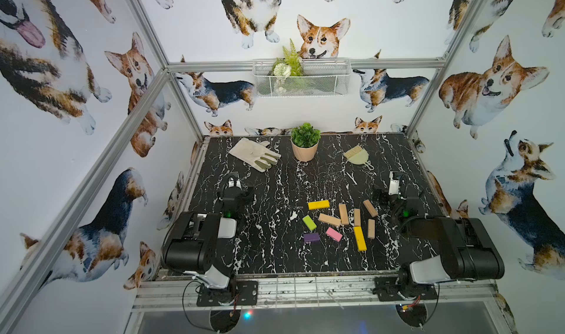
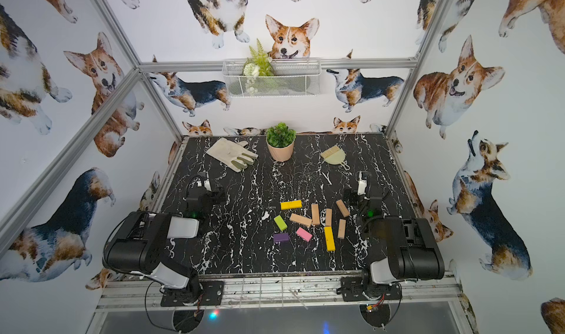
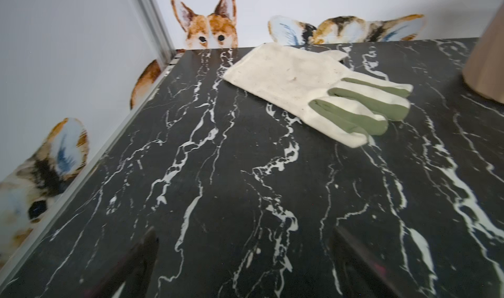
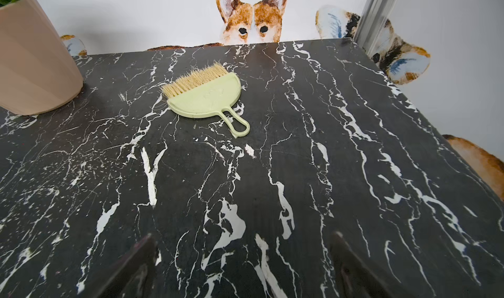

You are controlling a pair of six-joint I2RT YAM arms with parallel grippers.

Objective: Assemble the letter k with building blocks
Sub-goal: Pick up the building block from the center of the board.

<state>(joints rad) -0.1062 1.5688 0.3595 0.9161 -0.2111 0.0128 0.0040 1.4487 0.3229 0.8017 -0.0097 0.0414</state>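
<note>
Marbled black tabletop point(image 1: 269, 256), two arms folded at its near corners, no letter begun. The left pincer point(image 3: 242, 239) and the right pincer point(image 4: 242, 240) both hang with jaws apart and empty, facing the far wall rather than the work. A glove point(image 1: 255, 153), a potted plant point(image 1: 305, 146) and a hand brush line the far edge, well apart from the job.

The building blocks point(image 1: 329, 219) lie flat and scattered right of centre, nearer the right arm. A long yellow bar point(image 1: 360, 238) looks the soundest first pick for the stem. Its long sides lie free, so a pinch across its narrow width from above should hold it square. Two tan bars point(image 1: 343, 214) appear to touch at one end, though the view is too coarse to be sure. They are likely best taken later. The green block point(image 1: 309, 222), purple block point(image 1: 311, 237) and pink block point(image 1: 334, 234) lie apart from one another.
</note>
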